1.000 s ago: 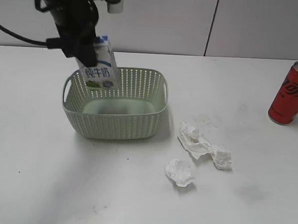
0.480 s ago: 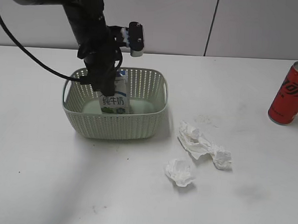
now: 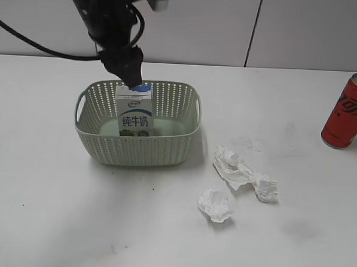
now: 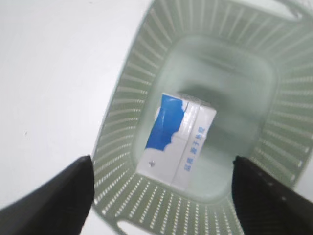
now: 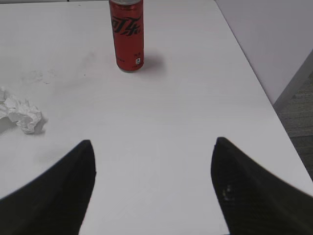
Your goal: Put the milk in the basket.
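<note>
Left wrist view: our left claw (image 4: 161,188) hangs wide open, holding nothing, milk (image 4: 175,147) standing upright inside the basket (image 4: 122,112)

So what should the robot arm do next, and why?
Probably lift the left gripper straight up and away. The milk carton already stands upright inside the green basket, and the wrist view shows the fingers spread wide on either side, not touching it. Nothing seems left to hold, so backing off without bumping the carton looks right.
</note>
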Controlling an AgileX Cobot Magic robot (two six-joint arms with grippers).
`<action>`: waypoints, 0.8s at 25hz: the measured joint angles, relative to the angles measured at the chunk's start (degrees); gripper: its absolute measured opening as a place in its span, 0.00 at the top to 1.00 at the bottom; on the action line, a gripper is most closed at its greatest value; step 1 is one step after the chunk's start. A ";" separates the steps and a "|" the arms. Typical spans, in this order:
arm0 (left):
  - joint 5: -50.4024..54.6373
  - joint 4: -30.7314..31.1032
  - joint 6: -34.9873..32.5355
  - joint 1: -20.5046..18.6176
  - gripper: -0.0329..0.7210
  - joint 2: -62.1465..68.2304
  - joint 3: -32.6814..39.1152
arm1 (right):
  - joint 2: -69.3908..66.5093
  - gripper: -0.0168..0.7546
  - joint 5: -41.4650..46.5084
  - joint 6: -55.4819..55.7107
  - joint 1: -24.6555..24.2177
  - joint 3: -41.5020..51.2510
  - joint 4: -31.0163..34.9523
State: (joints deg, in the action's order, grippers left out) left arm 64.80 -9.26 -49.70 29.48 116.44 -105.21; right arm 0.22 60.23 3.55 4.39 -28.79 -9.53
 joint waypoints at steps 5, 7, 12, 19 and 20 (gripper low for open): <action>4.23 1.58 14.73 -2.61 0.10 -6.06 -0.29 | 0.00 0.22 0.00 0.00 0.00 0.00 0.00; 4.69 2.30 20.18 -5.63 0.10 -6.98 -0.29 | 0.00 0.22 0.00 0.00 0.00 0.00 0.00; 4.79 2.40 36.22 -15.86 0.16 -8.53 -0.23 | 0.00 0.22 0.00 0.00 0.00 0.00 0.00; 4.70 3.19 41.96 -22.80 0.19 -17.56 7.67 | 0.00 0.22 0.00 0.00 0.00 0.00 0.00; 4.70 3.17 42.08 -22.82 0.19 -19.83 10.88 | 0.00 0.22 0.00 0.00 0.00 0.00 0.00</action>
State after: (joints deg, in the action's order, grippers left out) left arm 69.50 -6.09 -7.63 6.66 96.61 -94.33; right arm 0.22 60.23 3.55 4.39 -28.79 -9.53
